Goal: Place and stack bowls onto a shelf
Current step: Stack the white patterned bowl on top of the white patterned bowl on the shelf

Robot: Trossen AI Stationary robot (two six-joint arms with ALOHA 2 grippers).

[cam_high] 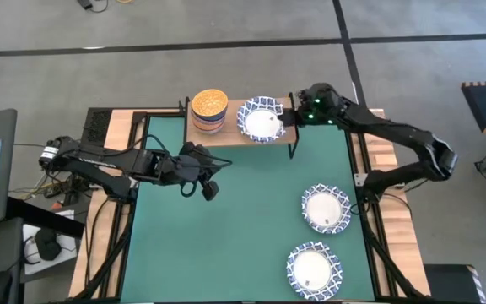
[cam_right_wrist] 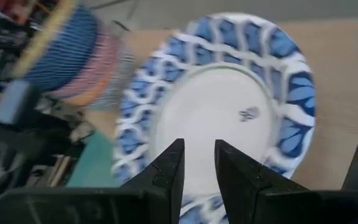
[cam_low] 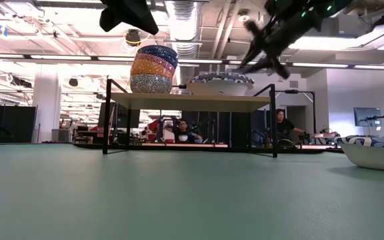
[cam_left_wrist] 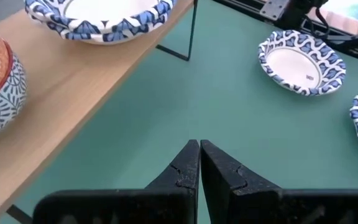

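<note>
The wooden shelf [cam_high: 230, 137] stands at the table's far edge. On its left part sits a stack of small patterned bowls [cam_high: 208, 110] [cam_low: 153, 69]. One white bowl with a blue lattice rim [cam_high: 261, 119] [cam_right_wrist: 222, 106] rests base down beside the stack. My right gripper [cam_right_wrist: 199, 158] [cam_high: 293, 116] hovers over that bowl's right rim, open by a narrow gap. My left gripper [cam_left_wrist: 199, 149] [cam_high: 210, 190] is shut above the green table, near the shelf's front. Two more white bowls [cam_high: 326, 208] [cam_high: 314, 269] sit on the table's right side.
Bare green table [cam_high: 226, 245] spreads across the middle and left. The shelf's thin black legs [cam_low: 275, 120] stand at its corners. Wooden frame rails [cam_high: 386, 160] border the table. People sit in the room beyond [cam_low: 282, 127].
</note>
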